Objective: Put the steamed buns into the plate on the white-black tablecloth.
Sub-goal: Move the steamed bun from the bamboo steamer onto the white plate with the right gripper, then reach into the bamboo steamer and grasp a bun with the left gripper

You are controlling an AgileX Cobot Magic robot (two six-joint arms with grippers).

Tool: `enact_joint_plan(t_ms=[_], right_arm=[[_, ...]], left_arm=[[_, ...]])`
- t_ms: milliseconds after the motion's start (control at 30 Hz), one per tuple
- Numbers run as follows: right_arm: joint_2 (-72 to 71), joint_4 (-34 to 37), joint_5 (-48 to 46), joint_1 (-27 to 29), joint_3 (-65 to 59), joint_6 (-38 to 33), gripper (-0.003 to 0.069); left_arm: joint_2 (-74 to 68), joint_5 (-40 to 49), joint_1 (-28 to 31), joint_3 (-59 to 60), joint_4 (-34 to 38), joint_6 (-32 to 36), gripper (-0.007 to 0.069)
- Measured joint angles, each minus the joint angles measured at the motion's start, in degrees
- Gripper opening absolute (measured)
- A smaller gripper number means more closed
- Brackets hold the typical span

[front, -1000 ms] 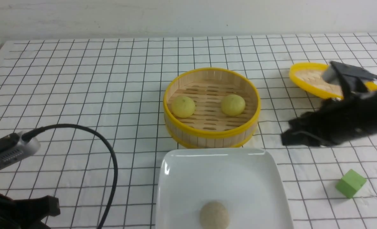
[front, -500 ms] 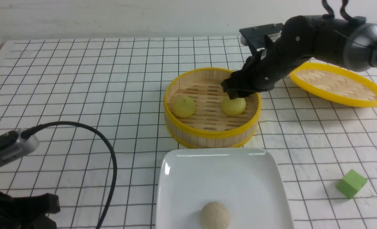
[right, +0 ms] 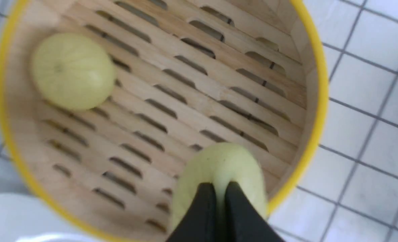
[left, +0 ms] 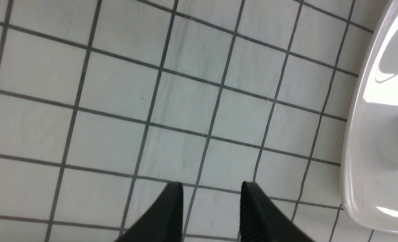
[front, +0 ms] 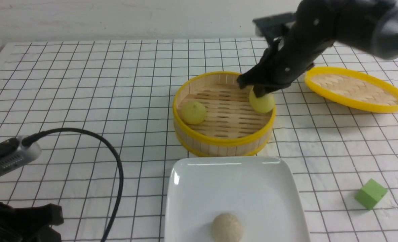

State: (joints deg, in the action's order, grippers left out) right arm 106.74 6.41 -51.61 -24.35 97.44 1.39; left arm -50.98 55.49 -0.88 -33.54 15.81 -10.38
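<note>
The right hand (front: 257, 91) pinches one pale yellow steamed bun (front: 262, 102) by its top at the right rim of the bamboo basket (front: 219, 143), where the second bun (front: 193, 112) sits at the left. The white plate (front: 236, 181), on the checked tablecloth (front: 84, 84), carries a greyish bun (front: 226, 227). The left hand (left: 210, 193), fingers spread, hovers beside the plate.

The glossy white square plate (front: 236, 188) is bare except a greyish-beige round bun (front: 226, 227) near its front; a yellow-rimmed bamboo basket (front: 219, 143) stands just behind.
</note>
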Motion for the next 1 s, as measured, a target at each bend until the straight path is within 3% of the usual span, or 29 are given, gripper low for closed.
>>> enact_joint_plan(t_ms=[67,167,200,267,400,500,567,633,667,733,800,867,933,967,1000], right_arm=[[-4.0,0.3,-0.8,-0.4,-2.4,0.0,0.0009],[-16.7,5.7,1.9,-2.2,-18.5,0.5,0.0009],[-16.7,6.1,2.3,-2.3,-18.5,0.5,0.0009],[-20.7,13.1,10.9,-4.5,-34.2,0.7,0.0009],[-20.3,17.8,22.5,-7.3,-45.2,-0.3,0.0018],[-17.7,19.8,33.5,-8.7,-51.2,-1.4,0.0073],[-16.2,19.9,35.3,-8.7,-51.7,-1.4,0.0162],[-16.1,19.9,34.0,-8.4,-50.8,-1.4,0.0293],[-16.1,19.8,33.3,-8.4,-50.5,-1.4,0.0305],[-18.0,18.9,27.9,-7.0,-47.8,-1.4,0.0446],[-20.9,16.7,21.0,-5.3,-44.9,-1.4,0.051],[-25.3,12.9,13.1,-3.1,-41.5,-1.4,0.0514],[-30.9,7.7,4.9,-0.6,-39.2,-1.4,0.0426],[-31.5,7.3,4.2,-0.3,-39.2,-1.4,0.0426],[-35.4,3.8,-1.6,1.3,-39.3,-1.0,0.0314]], left_arm=[[0.0,0.0,0.0,0.0,-0.1,0.0,0.0269],[0.0,-0.5,0.0,0.0,-0.1,0.0,0.0269],[0.0,-0.7,0.0,0.0,-0.1,0.0,0.0269],[0.0,-1.9,0.0,0.0,-0.1,0.0,0.0269],[0.0,-2.7,0.0,0.0,-0.1,0.0,0.0269],[0.0,-3.0,0.0,0.0,-0.1,0.0,0.0269],[0.0,-3.0,0.0,0.0,-0.1,0.0,0.0269],[0.0,-3.0,0.0,0.0,-0.1,0.0,0.0269],[0.0,-3.0,0.0,0.0,-0.1,0.0,0.0269],[0.0,-3.0,0.0,0.0,-0.1,0.0,0.0269],[0.0,-3.0,0.0,0.0,-0.1,0.0,0.0267],[0.0,-3.2,0.0,0.0,-0.1,0.0,0.025],[-0.2,-3.9,0.0,-0.1,-0.1,0.0,0.021],[-0.4,-4.0,0.0,-0.2,0.0,0.0,0.0205],[-1.7,-4.6,0.0,-1.0,0.6,0.1,0.0153]])
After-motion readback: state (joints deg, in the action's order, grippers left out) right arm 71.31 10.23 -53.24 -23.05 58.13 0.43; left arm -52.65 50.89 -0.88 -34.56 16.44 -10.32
